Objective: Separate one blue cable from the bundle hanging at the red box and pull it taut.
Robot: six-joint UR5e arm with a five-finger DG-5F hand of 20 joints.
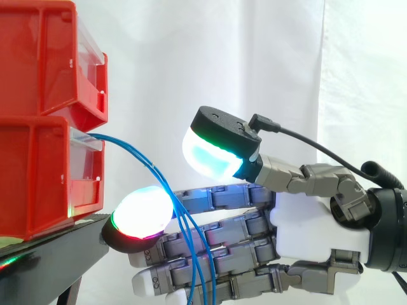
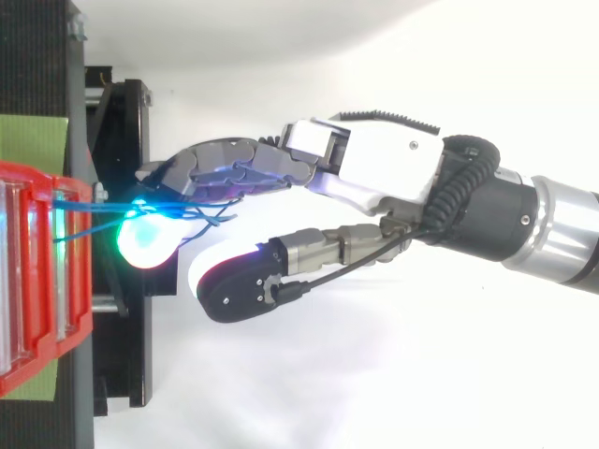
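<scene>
The hand (image 1: 318,222) has its fingers (image 1: 216,198) stretched out straight and close together, thumb lifted well clear above them, so it's open. Thin blue cables (image 1: 130,147) loop out of the glossy red box (image 1: 38,178) just ahead of the fingers and drape down across their segmented grey links.

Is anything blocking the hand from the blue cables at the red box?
Nothing visible does. The blue cables leave the lower red box and hang across the hand's outstretched fingers, with the thumb raised apart above them. Whether one cable is already separated, I cannot tell.
</scene>
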